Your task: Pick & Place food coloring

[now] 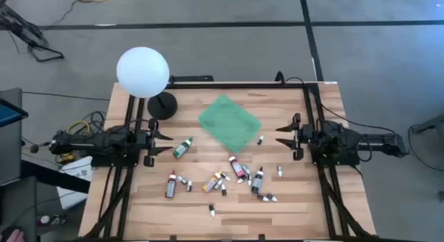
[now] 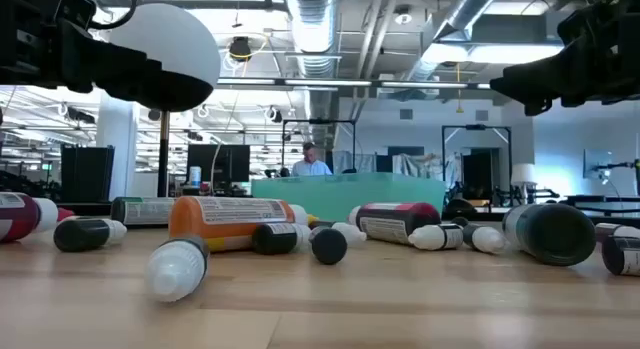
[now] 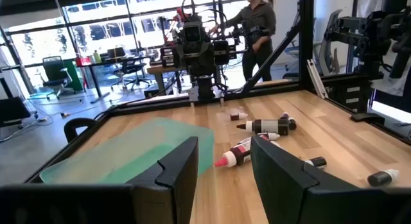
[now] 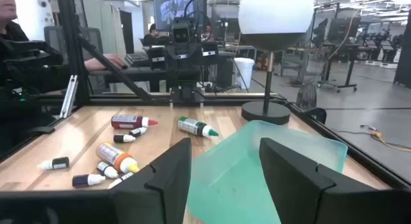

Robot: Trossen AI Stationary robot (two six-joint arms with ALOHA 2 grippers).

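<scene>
Several food coloring bottles lie on their sides on the wooden table [image 1: 305, 207], most of them in a loose cluster [image 1: 229, 178] toward the near edge. A green-capped bottle [image 1: 183, 148] lies apart, toward the left. The green square tray [image 1: 230, 122] rests flat at the table's middle. My left gripper [image 1: 165, 137] hovers open at the left edge, pointing toward the tray. My right gripper [image 1: 282, 134] hovers open at the right side, facing it. Neither has anything between its fingers [image 3: 183, 169] [image 4: 168, 171].
A white globe lamp [image 1: 143, 72] on a black base [image 1: 162, 105] stands at the far left, behind my left gripper. A tiny bottle [image 1: 260, 140] lies beside the tray's right corner. A black frame [image 1: 316, 110] borders the table. A person [image 3: 257, 28] stands beyond the table.
</scene>
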